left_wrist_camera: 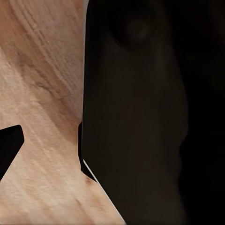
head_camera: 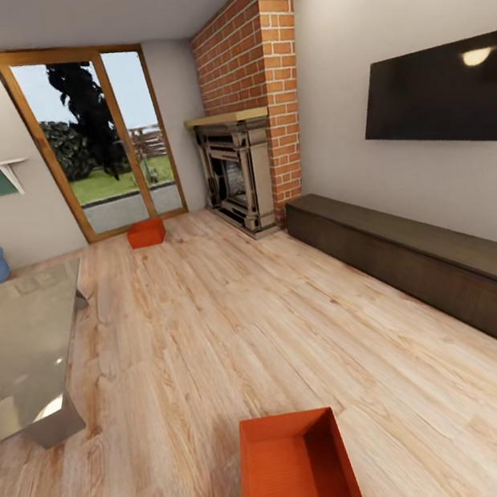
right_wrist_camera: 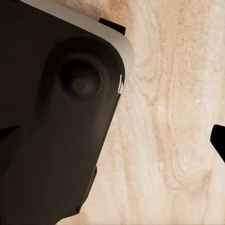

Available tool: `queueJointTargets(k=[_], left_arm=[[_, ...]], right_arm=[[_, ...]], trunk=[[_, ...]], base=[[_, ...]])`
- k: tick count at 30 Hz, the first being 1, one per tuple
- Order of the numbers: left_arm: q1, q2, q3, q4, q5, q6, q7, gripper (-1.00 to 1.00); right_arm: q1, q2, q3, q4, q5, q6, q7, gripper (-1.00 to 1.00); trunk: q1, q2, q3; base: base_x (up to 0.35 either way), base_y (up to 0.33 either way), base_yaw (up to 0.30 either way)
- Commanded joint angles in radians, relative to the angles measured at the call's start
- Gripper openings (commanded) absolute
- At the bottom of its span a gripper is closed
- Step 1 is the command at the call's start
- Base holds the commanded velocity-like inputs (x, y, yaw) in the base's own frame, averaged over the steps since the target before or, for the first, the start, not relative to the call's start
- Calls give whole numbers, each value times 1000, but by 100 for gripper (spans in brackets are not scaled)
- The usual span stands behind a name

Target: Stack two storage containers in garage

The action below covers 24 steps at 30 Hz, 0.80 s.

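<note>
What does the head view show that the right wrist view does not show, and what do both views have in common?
Head view alone: two orange bins, the near bin low in the picture and the far bin by the glass door, plus the brick fireplace, the glass table, the dark low cabinet and the wall screen.

Right wrist view alone: a close dark rounded robot part over the floor.

Shared: the light wood plank floor.

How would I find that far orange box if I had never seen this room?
Look to the tall glass patio door at the far end of the wood floor. Just in front of it, left of the brick fireplace, sits the far storage container. Unlike the near storage container, it looks small and distant.
</note>
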Motion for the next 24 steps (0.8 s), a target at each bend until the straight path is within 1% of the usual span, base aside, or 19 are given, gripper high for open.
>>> queueJointTargets(k=[1,24], left_arm=[[0,0,5,0,4,-1,0,100],[0,0,5,0,4,-1,0,100]], right_arm=[[-1,1,8,3,-11,-6,3,100],[-1,-1,7,3,-12,-6,3,100]], trunk=[[0,0,-2],[0,0,-39]], base=[[0,0,0],[0,0,0]])
